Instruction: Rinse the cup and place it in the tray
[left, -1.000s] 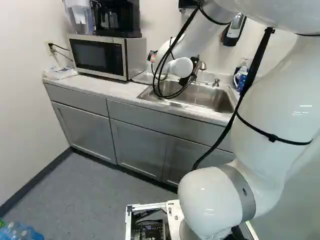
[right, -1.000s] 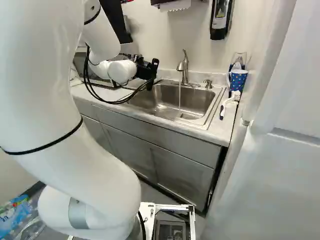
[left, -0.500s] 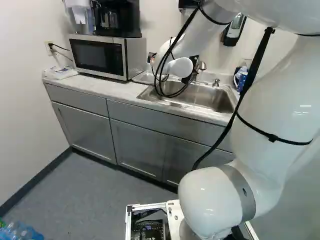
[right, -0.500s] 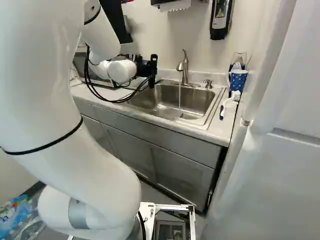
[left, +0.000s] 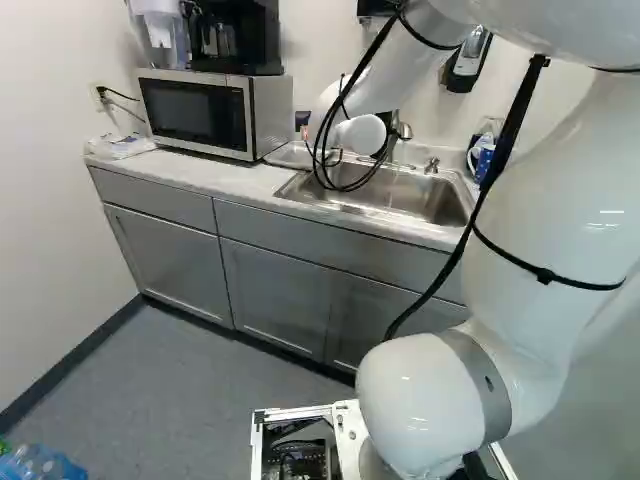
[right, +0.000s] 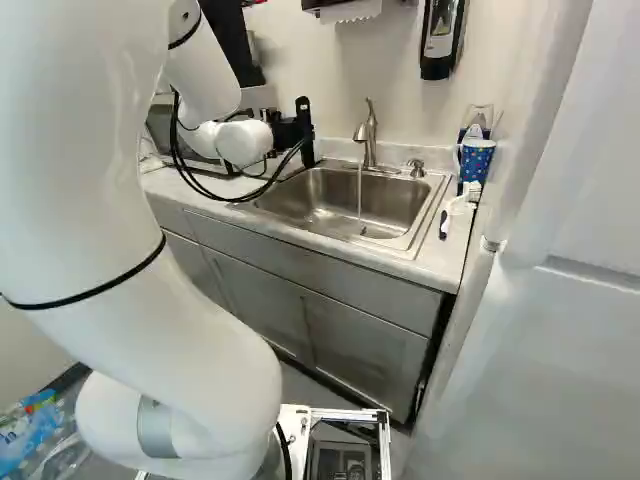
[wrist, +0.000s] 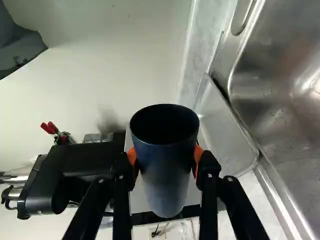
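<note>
In the right base view my gripper (right: 290, 132) is beyond the arm's last joint, over the left end of the sink; its fingertips are hidden there. The wrist view shows the gripper (wrist: 165, 162) shut on a dark blue cup (wrist: 167, 170), an orange pad on each side and the cup's round mouth in sight. Beside the held cup, between the wall and the basin, lies a shallow tray (wrist: 225, 135), its surface bare where it shows. A thin stream of water falls from the faucet (right: 367, 135) into the sink (right: 345, 200).
A microwave (left: 195, 112) with a black coffee machine (left: 235, 38) on top stands left of the tray. A blue dotted mug (right: 475, 160) and a white brush (right: 458, 205) are at the sink's far right. The soap dispenser (right: 440, 38) hangs on the wall. A white door (right: 540, 300) rises at the right.
My wrist has turned and shifted slightly, bringing the gripper's black body more upright in the right base view; the held cup has moved with it. The base has stayed put.
</note>
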